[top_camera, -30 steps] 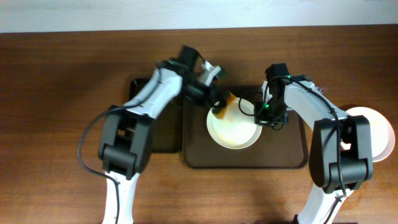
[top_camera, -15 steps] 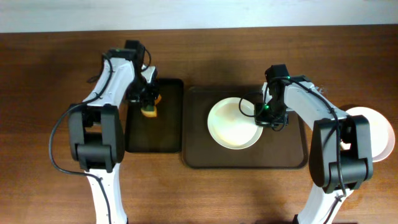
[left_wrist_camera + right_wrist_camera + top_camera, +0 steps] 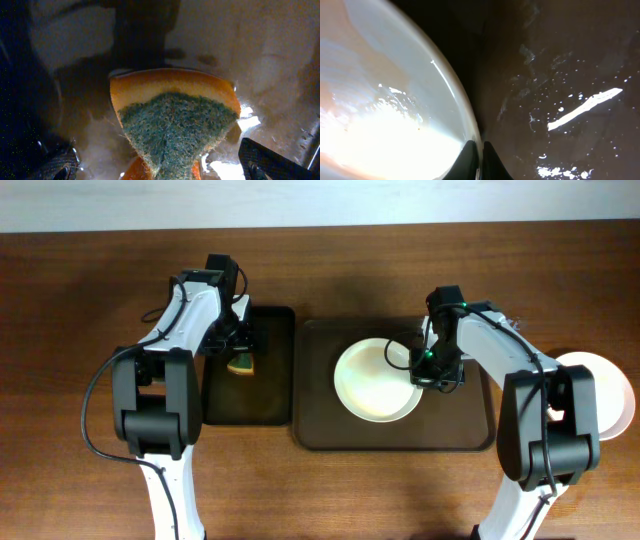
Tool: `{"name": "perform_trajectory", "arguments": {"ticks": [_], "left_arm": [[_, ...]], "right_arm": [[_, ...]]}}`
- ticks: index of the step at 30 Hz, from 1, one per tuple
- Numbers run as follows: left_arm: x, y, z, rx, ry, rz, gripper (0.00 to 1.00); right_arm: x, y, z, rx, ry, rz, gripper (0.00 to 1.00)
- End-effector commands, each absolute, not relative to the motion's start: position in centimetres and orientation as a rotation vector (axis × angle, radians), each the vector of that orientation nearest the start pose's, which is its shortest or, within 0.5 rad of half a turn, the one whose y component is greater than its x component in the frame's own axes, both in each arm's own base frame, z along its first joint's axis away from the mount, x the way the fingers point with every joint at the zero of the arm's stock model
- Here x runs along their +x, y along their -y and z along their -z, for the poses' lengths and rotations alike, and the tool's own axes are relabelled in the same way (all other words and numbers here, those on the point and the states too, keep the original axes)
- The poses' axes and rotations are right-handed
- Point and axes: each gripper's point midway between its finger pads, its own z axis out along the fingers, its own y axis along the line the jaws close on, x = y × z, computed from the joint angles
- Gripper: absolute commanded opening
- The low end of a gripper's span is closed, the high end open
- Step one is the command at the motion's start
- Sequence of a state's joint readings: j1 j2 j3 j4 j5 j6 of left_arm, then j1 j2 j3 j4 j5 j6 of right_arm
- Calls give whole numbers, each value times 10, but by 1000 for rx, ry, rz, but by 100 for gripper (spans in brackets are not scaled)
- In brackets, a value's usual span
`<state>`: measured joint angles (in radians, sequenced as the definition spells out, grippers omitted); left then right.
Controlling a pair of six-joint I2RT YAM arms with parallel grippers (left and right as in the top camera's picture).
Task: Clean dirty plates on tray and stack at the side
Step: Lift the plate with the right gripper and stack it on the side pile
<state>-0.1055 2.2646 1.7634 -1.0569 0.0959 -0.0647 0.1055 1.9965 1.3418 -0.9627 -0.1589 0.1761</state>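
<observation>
One white plate (image 3: 375,380) lies on the dark-brown tray (image 3: 470,430), and no sauce smear shows on it from overhead. My right gripper (image 3: 424,370) is shut on its right rim. In the right wrist view the two fingertips (image 3: 470,161) pinch the edge of the wet, shiny plate (image 3: 395,100) above the tray (image 3: 560,75). Another white plate (image 3: 612,395) rests on the table at the far right, partly hidden by the right arm. My left gripper (image 3: 238,346) hangs open over the orange-and-green sponge (image 3: 241,364). In the left wrist view the sponge (image 3: 175,120) lies loose between the spread fingers (image 3: 267,160).
The smaller black tray (image 3: 270,395) sits just left of the brown tray and holds the sponge. Brown wooden tabletop (image 3: 60,330) surrounds both trays. A pale wall edge runs along the back.
My left arm swung left from the plate to the black tray with the sponge, then opened and let it go. The right gripper kept its hold on the plate rim.
</observation>
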Motion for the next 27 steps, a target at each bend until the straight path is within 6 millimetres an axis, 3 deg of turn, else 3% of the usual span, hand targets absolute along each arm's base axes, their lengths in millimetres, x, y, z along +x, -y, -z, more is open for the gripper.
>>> {"name": "perform_trajectory", "arguments": {"ticks": [1, 3, 5, 8, 9, 10, 13, 16, 22, 27], "left_arm": [[422, 59, 6, 60, -3172, 137, 100], [422, 59, 6, 60, -3172, 137, 100], [422, 59, 6, 60, -3172, 137, 100], [422, 59, 6, 60, -3172, 137, 100], [422, 59, 6, 60, -3172, 137, 100], [422, 59, 6, 60, -3172, 137, 100], [422, 59, 6, 60, -3172, 137, 100], [422, 59, 6, 60, -3172, 137, 100], [422, 59, 6, 60, -3172, 137, 100], [422, 59, 6, 60, -3172, 137, 100]], "right_arm": [[350, -61, -16, 109, -3194, -222, 4], [358, -60, -40, 97, -3190, -198, 4], [372, -49, -99, 77, -3158, -61, 4], [377, -36, -175, 82, -3034, 282, 4], [378, -40, -201, 88, -2947, 402, 4], [378, -48, -213, 67, -2895, 462, 4], [377, -81, -230, 19, -2708, 675, 4], [371, -115, -258, -22, -2409, 899, 4], [342, -186, -296, -148, -2088, 908, 4], [337, -196, -299, -167, -2059, 895, 4]]}}
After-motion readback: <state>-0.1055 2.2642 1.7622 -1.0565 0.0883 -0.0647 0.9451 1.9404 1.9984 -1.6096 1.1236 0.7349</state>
